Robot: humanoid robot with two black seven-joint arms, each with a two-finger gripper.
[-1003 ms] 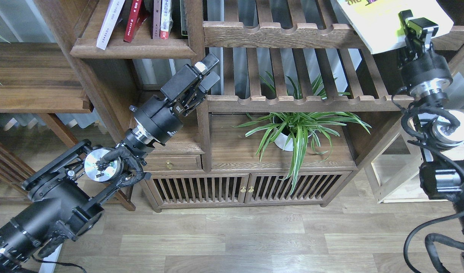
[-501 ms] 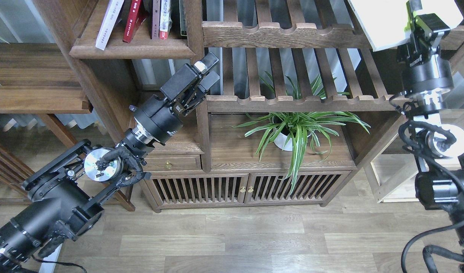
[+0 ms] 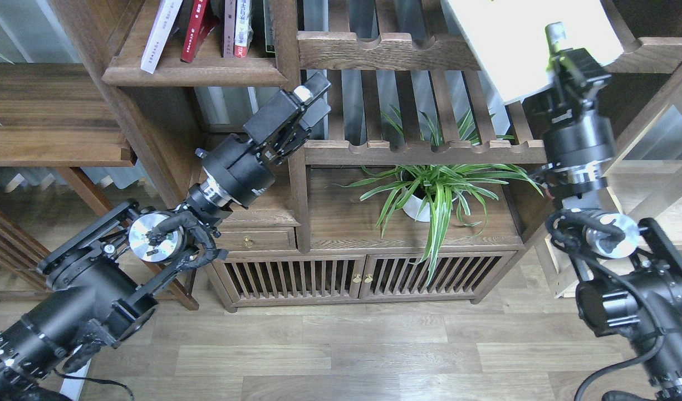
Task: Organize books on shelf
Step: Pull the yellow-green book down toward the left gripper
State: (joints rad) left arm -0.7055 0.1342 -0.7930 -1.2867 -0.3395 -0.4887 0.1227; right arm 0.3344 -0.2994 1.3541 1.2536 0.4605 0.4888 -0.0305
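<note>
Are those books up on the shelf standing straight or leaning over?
Leaning. The white book and red book on the shelf tilt rightward at their tops; the books beside them stand nearly upright.

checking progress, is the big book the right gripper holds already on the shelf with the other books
No, the right gripper holds the large book up by the slatted rack, away from the shelf.

Single view only, from the robot's head, high, looking forward and steeply down at a walnut bookcase (image 3: 296,184) and plank floor (image 3: 374,345). Close range: the case fills the frame's upper two thirds, its top cut off. Left arm enters from the bottom-left corner, right arm from the bottom-right. The solid shelf (image 3: 196,71) sits upper left, a slatted rack (image 3: 424,150) centre. No second view shares the scene.
</note>
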